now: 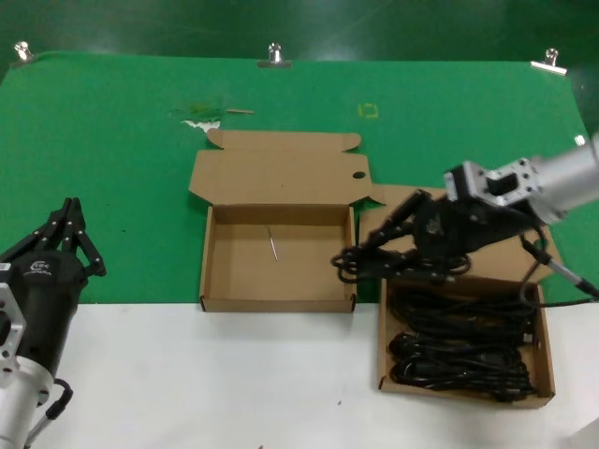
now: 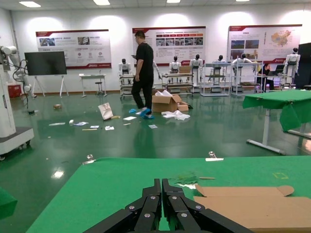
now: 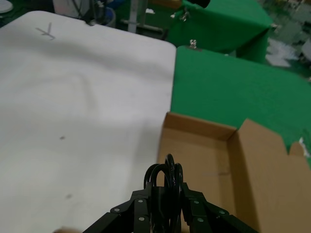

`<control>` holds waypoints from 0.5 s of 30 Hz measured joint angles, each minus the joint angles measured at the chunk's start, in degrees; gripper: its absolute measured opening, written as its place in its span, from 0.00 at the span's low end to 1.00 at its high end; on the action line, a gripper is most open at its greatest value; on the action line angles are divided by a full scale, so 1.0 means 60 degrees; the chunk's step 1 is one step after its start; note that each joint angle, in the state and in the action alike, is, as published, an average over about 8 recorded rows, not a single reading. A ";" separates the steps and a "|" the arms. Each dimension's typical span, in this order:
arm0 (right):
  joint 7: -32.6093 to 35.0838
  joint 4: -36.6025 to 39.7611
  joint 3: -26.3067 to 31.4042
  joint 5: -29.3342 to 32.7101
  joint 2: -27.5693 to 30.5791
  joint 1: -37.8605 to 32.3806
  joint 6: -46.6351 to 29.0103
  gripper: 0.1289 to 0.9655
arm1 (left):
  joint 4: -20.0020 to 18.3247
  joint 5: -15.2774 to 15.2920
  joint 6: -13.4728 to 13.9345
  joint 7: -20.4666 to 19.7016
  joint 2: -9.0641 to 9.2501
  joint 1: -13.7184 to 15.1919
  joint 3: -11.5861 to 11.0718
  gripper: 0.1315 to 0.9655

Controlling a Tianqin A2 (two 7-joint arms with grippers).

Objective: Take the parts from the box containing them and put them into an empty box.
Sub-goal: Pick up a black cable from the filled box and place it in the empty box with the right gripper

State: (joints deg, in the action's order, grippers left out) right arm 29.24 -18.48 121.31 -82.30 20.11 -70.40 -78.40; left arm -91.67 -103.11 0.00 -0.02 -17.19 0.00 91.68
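1. The right gripper (image 1: 348, 259) reaches in from the right side and hangs in the air over the gap between the two cardboard boxes, its fingertips pointing left.
2. Its jaws are clenched on a cord bundle (image 1: 398, 257), a coil of black cable held up above the left far corner of the box of cords (image 1: 541, 360).
3. The right wrist view confirms the grip: black loops of the bundle (image 3: 165, 179) stand up between the closed fingers (image 3: 138, 206), with the brown floor of the empty box (image 3: 204, 150) just beyond.
4. The box of cords sits on the right, on the white table (image 1: 215, 383), and many black bundles (image 1: 463, 351) lie stacked across its floor, running from left to right.
5. The empty box (image 1: 234, 267) sits just to the left of it, near the middle of the scene, straddling the edge where the green cloth (image 1: 103, 159) meets the white table.
6. Its floor is bare brown but for a thin pale sliver (image 1: 272, 245), and its lid flap (image 1: 276, 173) lies open on the far side, flat on the green cloth, with a small round hole (image 1: 359, 175) near its right end.
7. The left gripper (image 1: 70, 229) waits well to the left, at the near left corner, away from both boxes.
8. In the left wrist view its fingers (image 2: 150, 206) are pressed together with nothing between them, aimed over the green cloth toward the far side.
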 joint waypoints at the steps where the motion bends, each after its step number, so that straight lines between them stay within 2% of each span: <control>1: 0.0186 0.0319 -0.0025 -0.0014 -0.0165 -0.0119 0.0119 0.14 | 0.0000 0.0000 0.0000 0.0000 0.0000 0.0000 0.0000 0.02; 7: 0.1192 0.1938 -0.0192 -0.0069 -0.1118 -0.0670 0.0977 0.14 | 0.0000 0.0000 0.0000 0.0000 0.0000 0.0000 0.0000 0.02; 15: 0.1837 0.2745 -0.0364 -0.0092 -0.2029 -0.0827 0.2277 0.14 | 0.0000 0.0000 0.0000 0.0000 0.0000 0.0000 0.0000 0.02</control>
State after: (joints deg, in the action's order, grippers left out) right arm 40.26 -2.01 119.12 -82.85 7.93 -75.36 -64.74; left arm -91.67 -103.11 0.00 -0.02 -17.19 0.00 91.68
